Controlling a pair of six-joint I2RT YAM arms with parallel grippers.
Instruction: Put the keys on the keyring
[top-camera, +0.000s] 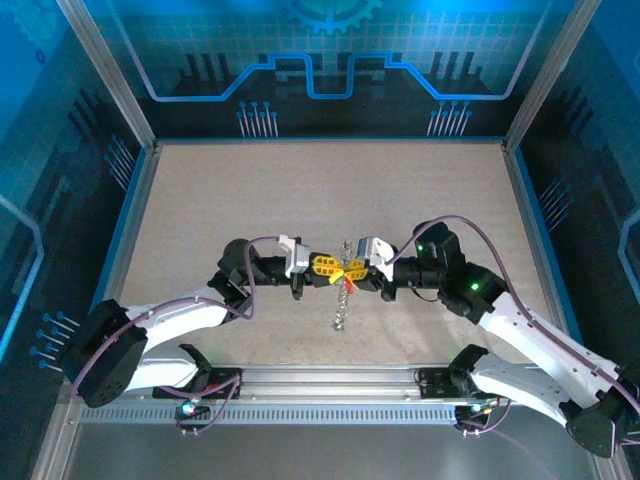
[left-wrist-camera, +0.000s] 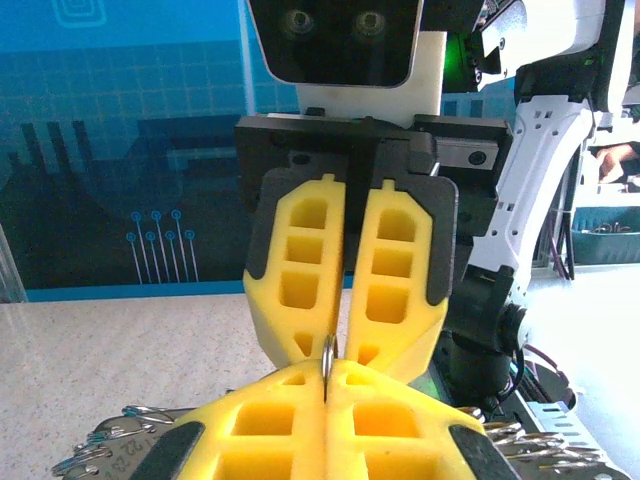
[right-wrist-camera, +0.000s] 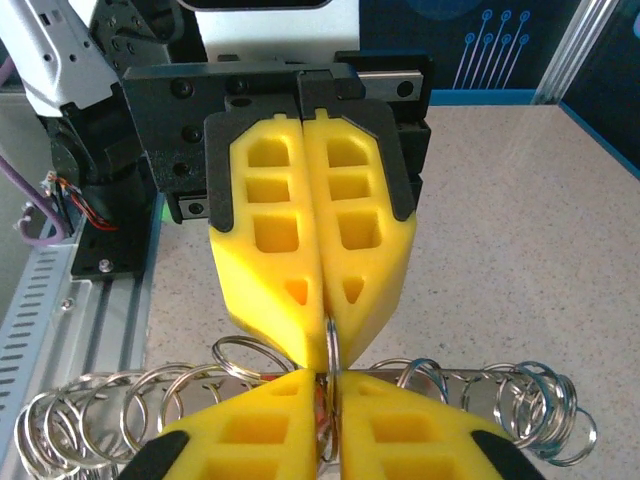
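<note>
Keyring, thin silver wire loop (left-wrist-camera: 327, 362), stands edge-on and upright between left claw (left-wrist-camera: 326, 392) and right claw (right-wrist-camera: 328, 388), both clamped on it, tip-to-tip.

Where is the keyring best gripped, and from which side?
Grip the bare wire of the keyring, pinched across its flat sides with fingertips coming in along its plane. It stands edge-on and thin, so only a tip pinch seems to suit, as the left gripper and right gripper do from opposite sides.
</note>
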